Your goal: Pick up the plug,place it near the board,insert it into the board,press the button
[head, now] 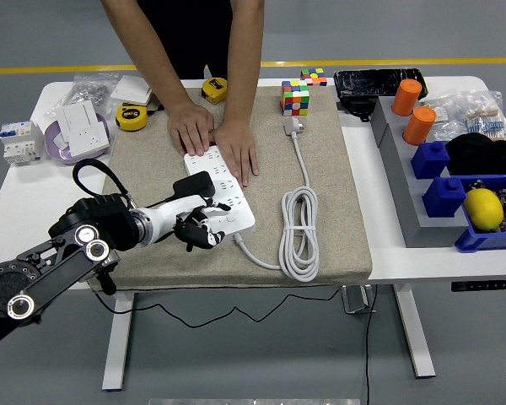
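Grey floor with a yellow line runs behind the white table, most of whose middle is covered by a tan mat. On the mat lies the white power board, its far end pinned flat by a person's two hands; the person's head and shoulders are cut off by the picture's top edge. The black plug sits on the board's near-left part, but whether its pins are fully seated cannot be made out, as its underside is hidden. The robot's left hand reaches in from the lower left, its dark fingers curled down at the board's near end, just beside the plug; they hide that part of the board, and whether they press anything there is unclear, so the hand reads as closed on nothing. A thin black cable loops over the wrist, and a stretch of cable shows between the arm and the plug. The board's own white cord lies coiled to the right on the mat. On the mat's far part stand a colour cube and a yellow tape measure. Blue bins on the right are cut off by the frame edge.
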